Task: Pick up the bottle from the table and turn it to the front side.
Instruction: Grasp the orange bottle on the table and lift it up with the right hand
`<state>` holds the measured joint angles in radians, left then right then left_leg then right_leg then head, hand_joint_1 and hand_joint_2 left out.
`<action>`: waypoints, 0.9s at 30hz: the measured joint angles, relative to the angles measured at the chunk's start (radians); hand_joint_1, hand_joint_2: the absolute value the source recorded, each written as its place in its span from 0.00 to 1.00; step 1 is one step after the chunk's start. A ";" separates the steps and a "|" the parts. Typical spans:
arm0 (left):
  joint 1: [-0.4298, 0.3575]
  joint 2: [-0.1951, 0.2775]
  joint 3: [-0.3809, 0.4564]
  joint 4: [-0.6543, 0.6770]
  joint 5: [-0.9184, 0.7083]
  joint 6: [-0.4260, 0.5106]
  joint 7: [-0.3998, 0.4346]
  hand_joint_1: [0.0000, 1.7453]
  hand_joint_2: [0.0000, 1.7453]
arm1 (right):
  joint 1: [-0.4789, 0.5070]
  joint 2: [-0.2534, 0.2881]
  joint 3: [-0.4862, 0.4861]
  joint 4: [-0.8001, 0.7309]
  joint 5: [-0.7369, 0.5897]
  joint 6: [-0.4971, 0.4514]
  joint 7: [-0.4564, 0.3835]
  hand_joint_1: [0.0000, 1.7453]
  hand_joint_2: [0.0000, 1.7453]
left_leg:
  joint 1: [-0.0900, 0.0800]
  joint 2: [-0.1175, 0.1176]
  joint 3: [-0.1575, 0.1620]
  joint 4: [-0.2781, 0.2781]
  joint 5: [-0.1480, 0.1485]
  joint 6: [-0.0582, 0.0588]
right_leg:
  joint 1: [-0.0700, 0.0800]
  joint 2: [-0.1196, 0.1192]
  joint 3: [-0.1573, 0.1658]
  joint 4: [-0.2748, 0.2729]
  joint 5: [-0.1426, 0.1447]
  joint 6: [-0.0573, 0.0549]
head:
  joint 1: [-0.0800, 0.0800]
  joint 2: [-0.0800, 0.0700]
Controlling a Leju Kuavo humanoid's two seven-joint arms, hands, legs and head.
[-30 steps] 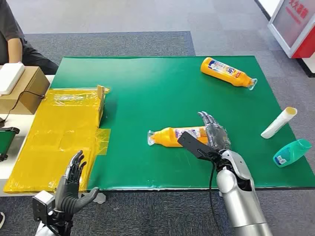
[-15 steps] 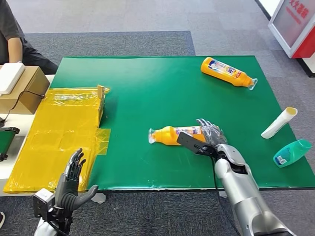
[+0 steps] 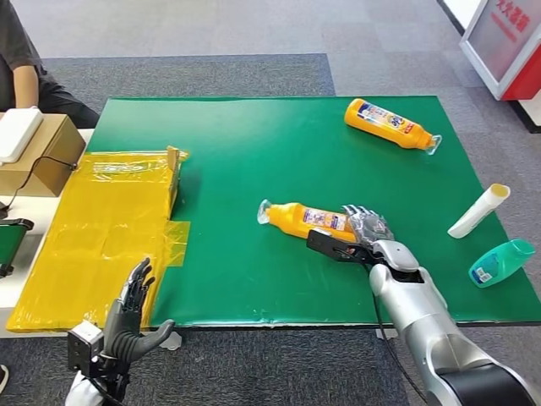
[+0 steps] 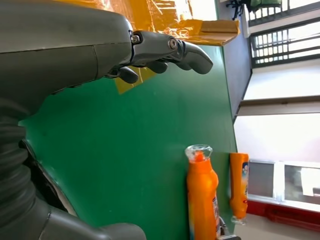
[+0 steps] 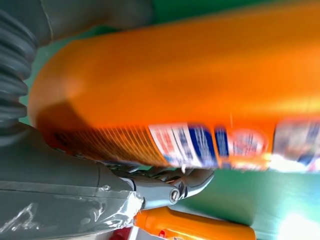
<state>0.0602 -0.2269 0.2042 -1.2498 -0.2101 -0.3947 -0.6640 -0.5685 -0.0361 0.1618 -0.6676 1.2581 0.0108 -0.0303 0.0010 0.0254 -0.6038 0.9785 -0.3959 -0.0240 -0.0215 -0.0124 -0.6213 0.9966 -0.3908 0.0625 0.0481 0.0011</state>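
Orange detergent bottle [image 3: 305, 221] lies mid-desk, its cap end now swung farther away since a second ago. Right hand [image 3: 365, 228] fingers grip its base, beginning the turn; left hand [image 3: 131, 309] hangs spread wide.

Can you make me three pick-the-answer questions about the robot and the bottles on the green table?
1. Where is the bottle the right hand grips?
A. near the middle of the green table
B. on the yellow sheet
C. on the floor

2. How many orange bottles lie on the table?
A. one
B. two
C. four

3. What is the left hand doing?
A. holding a bottle
B. pressing the cardboard box
C. holding nothing, fingers apart

Answers:
1 A: the held orange bottle lies mid-table, its base in the right hand.
2 B: the held one, plus the far orange bottle by the back edge.
3 C: the left hand hovers off the table's near edge, spread.
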 joint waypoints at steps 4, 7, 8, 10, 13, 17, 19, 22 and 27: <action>0.005 0.001 0.003 0.003 0.000 0.000 -0.001 0.00 1.00 | 0.043 0.000 0.002 -0.059 -0.051 -0.024 -0.051 1.00 1.00 | 0.000 0.000 0.000 0.000 0.000 0.000 | 0.000 0.000 0.000 0.000 0.000 0.000 | 0.000 0.000; 0.012 0.001 0.007 0.002 0.000 -0.007 0.000 0.00 1.00 | 0.124 0.001 0.003 -0.189 -0.117 -0.010 -0.074 1.00 1.00 | 0.000 0.000 -0.001 0.000 0.000 0.000 | 0.000 0.000 0.000 0.000 0.000 0.000 | 0.000 0.000; 0.014 0.000 0.008 0.002 0.003 -0.012 0.000 0.00 1.00 | 0.151 0.003 0.003 -0.233 -0.140 -0.004 -0.081 1.00 1.00 | 0.000 -0.001 -0.001 0.000 0.000 0.000 | 0.000 -0.001 0.000 0.000 0.000 0.000 | 0.000 0.000; 0.016 -0.003 0.010 0.002 0.018 -0.031 0.004 0.00 1.00 | 0.199 0.011 0.001 -0.319 -0.204 0.005 -0.108 1.00 1.00 | 0.000 -0.001 -0.002 0.000 0.000 0.000 | 0.000 -0.001 -0.001 0.000 0.000 0.000 | 0.000 0.000; 0.012 -0.009 0.014 0.003 0.054 -0.057 0.034 0.00 1.00 | 0.273 0.038 -0.003 -0.456 -0.325 0.021 -0.157 1.00 1.00 | 0.000 -0.002 -0.002 0.000 0.000 -0.001 | 0.000 -0.002 -0.001 0.000 -0.001 -0.001 | 0.000 0.000; -0.010 -0.018 0.017 0.014 0.085 -0.063 0.082 0.00 1.00 | 0.356 0.088 0.000 -0.586 -0.374 0.027 -0.184 1.00 1.00 | 0.000 -0.002 -0.002 0.000 0.000 -0.001 | 0.000 -0.002 -0.001 0.000 -0.002 0.000 | 0.000 0.000; -0.018 -0.022 0.020 0.019 0.089 -0.063 0.088 0.00 1.00 | 0.377 0.102 0.001 -0.619 -0.377 0.025 -0.185 1.00 1.00 | 0.000 -0.002 -0.002 0.000 0.000 -0.001 | 0.000 -0.002 -0.001 0.000 -0.002 0.000 | 0.000 0.000; -0.025 -0.024 0.025 0.025 0.094 -0.064 0.093 0.00 1.00 | 0.392 0.109 0.001 -0.650 -0.381 0.024 -0.187 1.00 1.00 | 0.000 -0.002 -0.002 0.000 0.000 -0.001 | 0.000 -0.002 -0.001 0.000 -0.001 0.000 | 0.000 0.000; -0.054 -0.028 0.029 0.059 0.187 -0.107 0.164 0.00 1.00 | 0.410 0.140 0.014 -0.658 -0.401 0.025 -0.234 1.00 1.00 | 0.000 -0.002 -0.002 0.000 0.000 -0.001 | 0.000 -0.002 -0.001 0.000 -0.001 0.000 | 0.000 0.000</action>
<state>0.0062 -0.2549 0.2333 -1.1913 -0.0227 -0.5019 -0.5003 -0.1586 0.1035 0.1756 -1.3256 0.8568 0.0354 -0.2639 0.0010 0.0235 -0.6060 0.9785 -0.3959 -0.0248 -0.0214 -0.0142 -0.6227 0.9968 -0.3919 0.0622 0.0481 0.0011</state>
